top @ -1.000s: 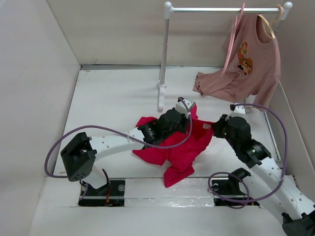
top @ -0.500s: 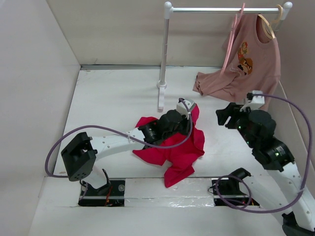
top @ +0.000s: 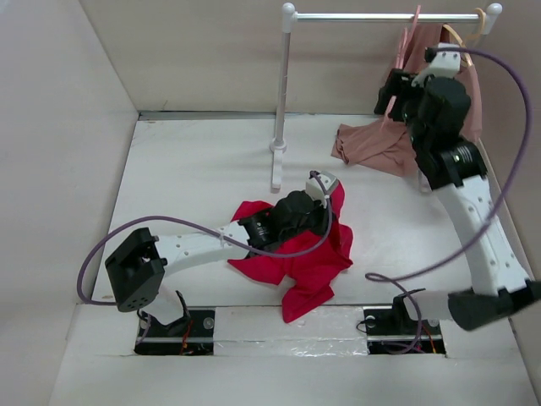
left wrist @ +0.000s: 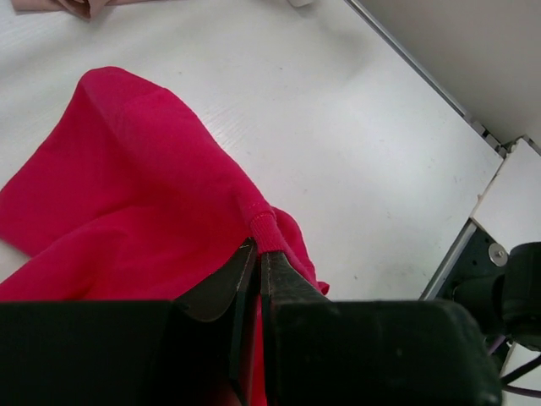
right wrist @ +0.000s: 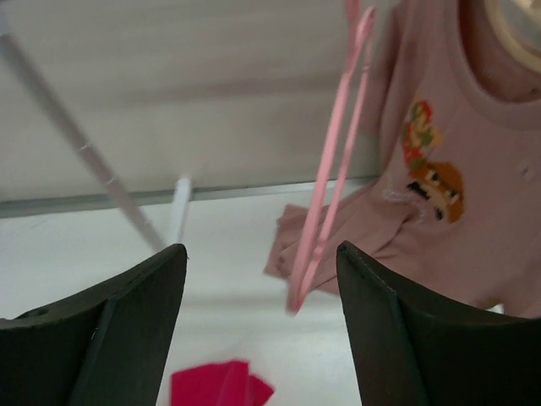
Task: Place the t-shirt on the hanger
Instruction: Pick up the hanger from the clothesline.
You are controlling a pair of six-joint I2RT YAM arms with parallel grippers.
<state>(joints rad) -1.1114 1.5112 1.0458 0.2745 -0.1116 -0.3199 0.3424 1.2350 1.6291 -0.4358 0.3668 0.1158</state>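
Now, starting at the left: our left claw [left wrist: 259,250] is clenched on the red t-shirt [top: 304,254]. Its two fingers pinch a ribbed hem, either collar or sleeve cuff; we cannot tell which. From that pinch the fabric fans away ahead of the claw and to the left in the wrist view. The rest lies crumpled on the white table [top: 194,169] beneath and behind the claw.

Further right, our right claw [right wrist: 262,254] is up beside the clothes rail [top: 380,16] and stands released, fingers spread wide with nothing between them. The pink plastic hanger [right wrist: 331,161] hangs from the rail just ahead of this claw, seen edge-on. Its lower end falls between the two fingers, nearer the one on the right of the wrist view, and touches neither. Beyond it, on a pale wooden hanger [right wrist: 511,21] of its own, hangs the dusty-pink printed t-shirt [right wrist: 439,169], which is no business of ours.

We judge the step in hand to be fetching the hanger: the red shirt is secured, the hanger not yet taken. The next move calls for bringing the open fingers around one thin arm of the hanger and closing without catching the pink shirt behind it. After that we must lift the hook clear of the rail and carry the hanger down to the red shirt.
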